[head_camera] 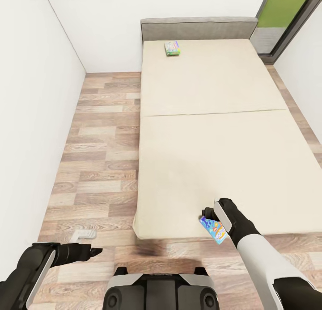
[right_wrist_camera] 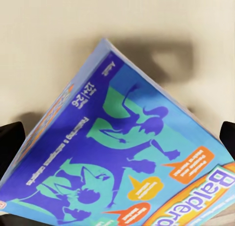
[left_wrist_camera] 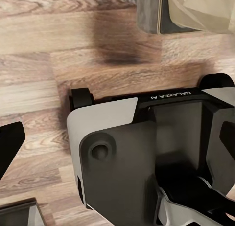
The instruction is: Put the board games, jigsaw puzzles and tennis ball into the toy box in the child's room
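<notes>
My right tool [head_camera: 213,220] is clamped on a blue board game [head_camera: 213,229], which hangs tilted at the near edge of the bed [head_camera: 214,136], over the foot of the mattress and just above the line where it meets the wood floor [head_camera: 98,167]. In the right wrist view the blue box [right_wrist_camera: 127,162] fills the space between my two dark fingers [right_wrist_camera: 10,143], one at each side of it, with the cream mattress [right_wrist_camera: 73,30] behind and the box's shadow on it. The lid shows purple dancing figures on green, orange and yellow speech bubbles, and lettering that reads "Balderd", cut off at the edge; the small print is too fine to read.

A second board game [head_camera: 172,48], green and pale, lies flat far up the bed near the grey headboard [head_camera: 199,28], well apart from my right tool.

My left tool [head_camera: 91,252] hangs low over the floor, beside my base [head_camera: 161,290]; I cannot tell whether its fingers are apart or together. The left wrist view looks down on the base [left_wrist_camera: 147,157], where "GALAXEA AI" is printed, with the corner of the bed frame [left_wrist_camera: 154,13] beyond it.
</notes>
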